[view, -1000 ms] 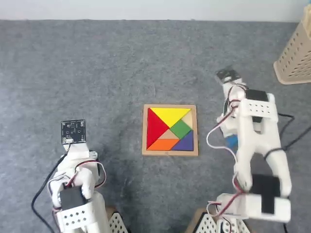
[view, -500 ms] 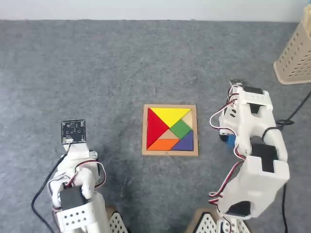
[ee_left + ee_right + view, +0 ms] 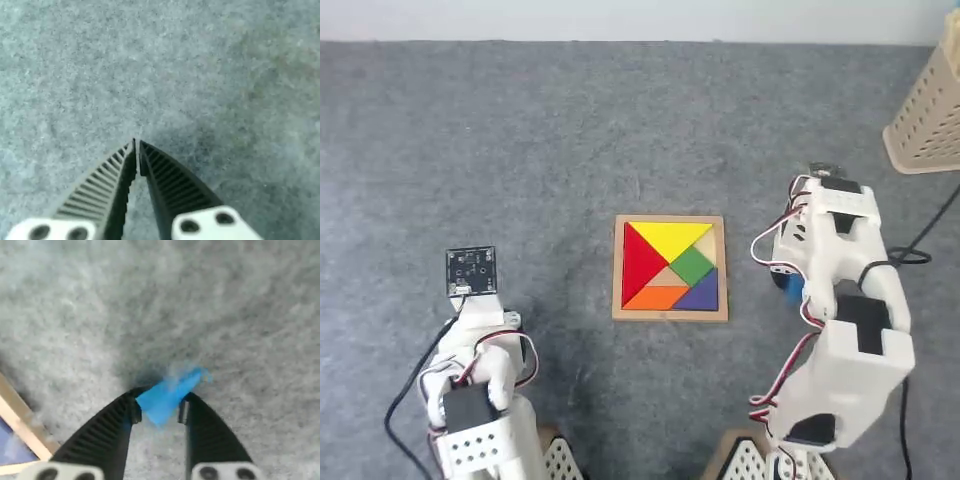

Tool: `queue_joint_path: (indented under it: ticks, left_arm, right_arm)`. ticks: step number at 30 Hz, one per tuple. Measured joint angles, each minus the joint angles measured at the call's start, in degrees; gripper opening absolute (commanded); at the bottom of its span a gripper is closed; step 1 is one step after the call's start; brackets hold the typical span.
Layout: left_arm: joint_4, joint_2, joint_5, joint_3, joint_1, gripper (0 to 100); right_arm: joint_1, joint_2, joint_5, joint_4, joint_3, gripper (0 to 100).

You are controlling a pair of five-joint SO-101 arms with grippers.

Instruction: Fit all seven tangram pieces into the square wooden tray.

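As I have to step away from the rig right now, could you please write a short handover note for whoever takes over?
Left gripper: shut, empty, over the grey mat.
Right gripper: shut on the blue piece, to the right of the tray and apart from it.
Done: the red piece, yellow piece, green piece, orange piece and purple piece lie in the tray.
Unclear: two pale triangles in the tray may be pieces or gaps.
Left: fit the blue piece into the tray.

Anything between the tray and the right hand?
Just bare grey felt, seen in the high view. The right hand grips a blue piece off the tray.
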Motion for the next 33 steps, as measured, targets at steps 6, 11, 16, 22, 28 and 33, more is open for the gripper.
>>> queue_joint_path:
  ticks: [6,11,16,22,28,33]
  left_arm:
    - [0.0,0.0,0.0,0.0,0.0,1]
    - [0.0,0.0,0.0,0.0,0.0,1]
    - [0.0,0.0,0.0,0.0,0.0,1]
    - [0.0,0.0,0.0,0.0,0.0,1]
    - [0.0,0.0,0.0,0.0,0.0,1]
    - [0.0,0.0,0.0,0.0,0.0,1]
  right_arm:
    - [-1.1,-6.2,0.0,0.1,0.1,0.6]
    - [-4.0,-14.1,0.6,0.9,0.1,0.6]
    - [-9.2,-14.2,3.7,1.8,-5.3,0.6]
    - [-15.0,-2.6,10.1,5.2,-19.0,0.6]
    - [-17.0,11.1,12.1,7.7,-30.5,0.6]
    - [-17.2,14.7,12.3,8.5,-33.1,0.6]
